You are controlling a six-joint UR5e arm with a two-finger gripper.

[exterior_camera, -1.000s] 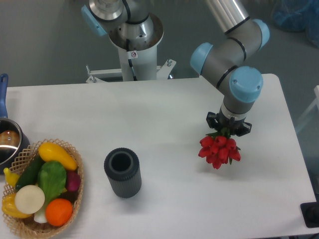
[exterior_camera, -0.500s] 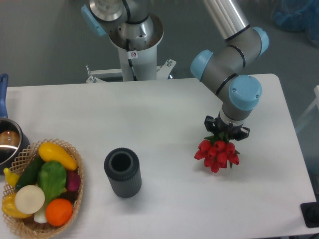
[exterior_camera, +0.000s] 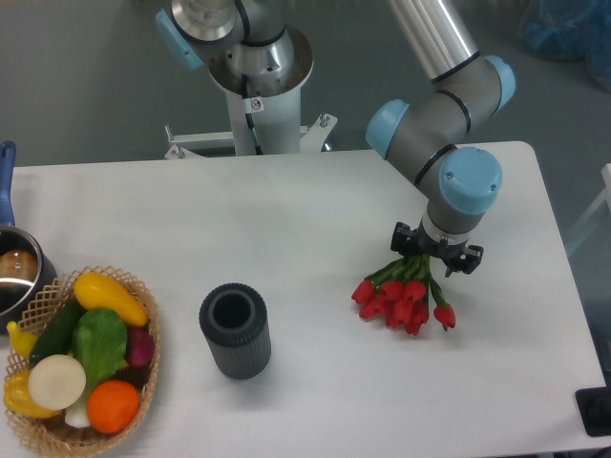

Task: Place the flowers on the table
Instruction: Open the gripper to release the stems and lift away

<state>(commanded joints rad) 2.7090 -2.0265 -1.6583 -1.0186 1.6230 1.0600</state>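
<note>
The flowers, red tulips on green stems, lie fanned out on the white table at the right. Their heads point toward the front edge and their stem ends reach up under my gripper. The gripper hangs straight down over those stem ends, and its black fingers show below the blue wrist joint. The bunch has tipped over and spread while the gripper stayed in place, so the jaws look open and no longer hold the stems tight.
A dark ribbed cylinder stands upright at the front centre. A wicker basket of vegetables sits at the front left, with a pot behind it. The arm's base rises behind the far edge.
The tight, hanging bunch has dropped and fanned out on the table, shifting slightly left with its stems now showing. The gripper has barely moved.
</note>
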